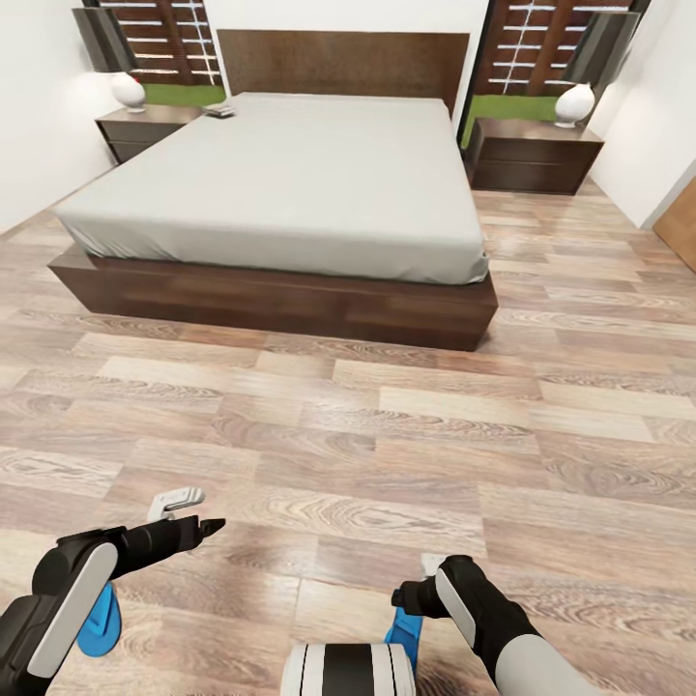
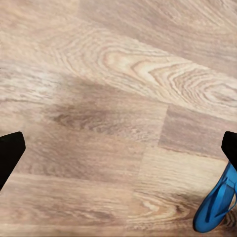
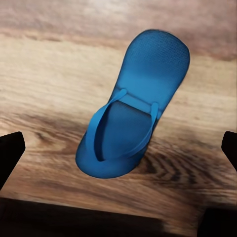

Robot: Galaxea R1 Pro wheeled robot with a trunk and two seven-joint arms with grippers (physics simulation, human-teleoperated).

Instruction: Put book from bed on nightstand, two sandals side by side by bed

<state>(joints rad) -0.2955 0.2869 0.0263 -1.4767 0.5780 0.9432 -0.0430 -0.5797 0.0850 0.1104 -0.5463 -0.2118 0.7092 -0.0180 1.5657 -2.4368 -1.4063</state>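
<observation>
The bed (image 1: 290, 184) with its pale grey mattress stands ahead. The book (image 1: 219, 110) lies on its far left corner. A dark-brown nightstand (image 1: 145, 130) sits to the bed's left, and a second nightstand (image 1: 532, 155) to its right. One blue sandal (image 1: 97, 619) lies on the floor under my left arm, and the other shows as sandal (image 2: 217, 202) off to one side of my open left gripper (image 2: 118, 150). The other sandal (image 3: 133, 108) lies sole-down straight beneath my open right gripper (image 3: 118, 153), apart from its fingers; in the head view this sandal (image 1: 406, 633) peeks out below the right wrist.
Wood-plank floor (image 1: 387, 435) stretches between me and the bed's dark base. A white lamp (image 1: 128, 92) stands on the left nightstand and another lamp (image 1: 575, 104) on the right one. White walls close both sides, with a brown door (image 1: 681, 227) at right.
</observation>
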